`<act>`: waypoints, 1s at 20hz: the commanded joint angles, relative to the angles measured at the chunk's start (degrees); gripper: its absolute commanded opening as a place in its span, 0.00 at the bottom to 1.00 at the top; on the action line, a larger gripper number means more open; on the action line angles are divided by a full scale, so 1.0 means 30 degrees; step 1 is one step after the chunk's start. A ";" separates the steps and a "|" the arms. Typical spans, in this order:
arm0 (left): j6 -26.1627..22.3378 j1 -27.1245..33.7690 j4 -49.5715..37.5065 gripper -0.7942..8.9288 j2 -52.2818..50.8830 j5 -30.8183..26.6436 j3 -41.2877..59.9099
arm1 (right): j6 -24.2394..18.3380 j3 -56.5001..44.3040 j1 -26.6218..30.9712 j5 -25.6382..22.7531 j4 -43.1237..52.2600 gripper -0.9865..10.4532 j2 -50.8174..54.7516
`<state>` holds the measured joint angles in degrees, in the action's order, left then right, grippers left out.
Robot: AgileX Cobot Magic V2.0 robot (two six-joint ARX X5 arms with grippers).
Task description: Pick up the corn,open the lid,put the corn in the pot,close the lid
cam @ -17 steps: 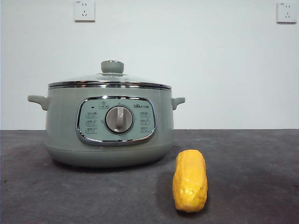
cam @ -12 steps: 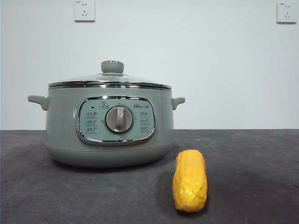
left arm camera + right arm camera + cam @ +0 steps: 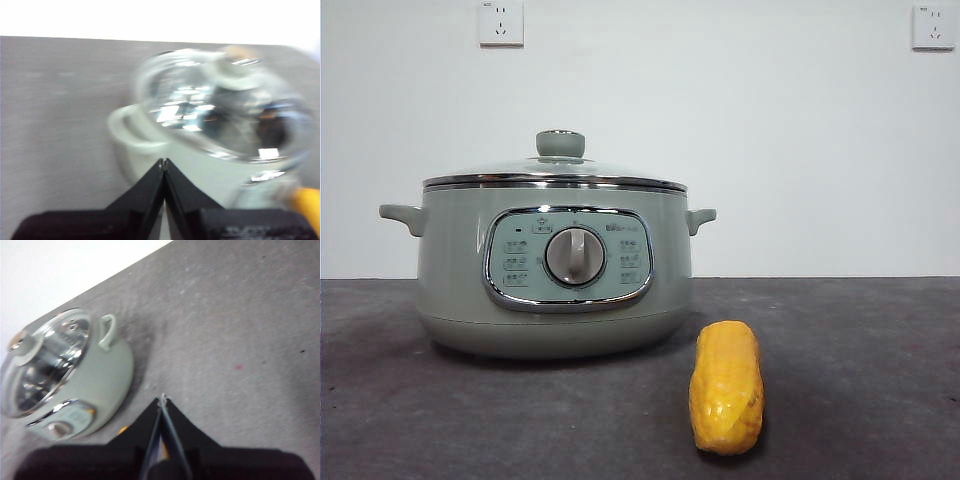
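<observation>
The sage-green pot [image 3: 455, 270] stands left of centre on the table, and the glass lid [image 3: 555, 170] rests shut on it with its knob up. Near the front edge, right of the pot's control panel, the yellow corn [image 3: 726, 388] lies end-on. Neither arm shows in the front view. My left gripper [image 3: 163, 162] hovers shut and empty to the left of the pot [image 3: 190, 170], beside one side handle; the lid [image 3: 210, 110] and a bit of corn [image 3: 307, 202] show beyond. High to the right, my right gripper [image 3: 162, 400] is shut and empty, away from the pot [image 3: 107, 375].
A dark grey table [image 3: 860, 340] runs back to a white wall that carries two sockets [image 3: 501, 22] [image 3: 933, 26]. Bare tabletop lies to the right of the corn and behind it.
</observation>
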<state>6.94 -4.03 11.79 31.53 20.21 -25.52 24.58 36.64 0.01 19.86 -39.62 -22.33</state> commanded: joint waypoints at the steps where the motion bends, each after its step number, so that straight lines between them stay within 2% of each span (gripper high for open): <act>1: 0.1107 -0.0007 0.0532 0.08 0.0707 0.2280 -0.0525 | 0.0248 0.0576 0.0000 0.1224 -0.0474 0.09 -0.0656; 3: 0.1843 -0.0007 0.1202 0.08 0.1290 0.3519 -0.1056 | 0.0255 0.1020 -0.0007 0.1982 -0.0903 0.09 -0.1421; 5: 0.2055 -0.0015 0.2127 0.08 0.1719 0.3920 -0.1596 | 0.0255 0.1384 -0.0022 0.2244 -0.1428 0.12 -0.2259; 8: 0.2033 -0.0153 0.3468 0.08 0.1923 0.3927 -0.2215 | 0.0240 0.1880 -0.0138 0.2441 -0.2259 0.21 -0.3599; 13: 0.1974 -0.0437 0.4772 0.08 0.1902 0.4044 -0.2841 | -0.0189 0.2557 -0.1668 0.2769 -0.2470 0.21 -0.5967; 16: 0.2040 -0.0903 0.4852 0.08 0.1909 0.4918 -0.2878 | 0.0153 0.3264 -0.4277 0.2288 -0.2455 0.32 -0.8102; 20: 0.2040 -0.1377 0.4852 0.08 0.1909 0.4896 -0.2878 | 0.0925 0.4736 -0.8794 -0.0750 -0.2521 0.45 -1.1817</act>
<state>12.73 -7.99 26.44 37.39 34.59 -34.20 26.28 50.78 -25.76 17.91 -47.16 -57.54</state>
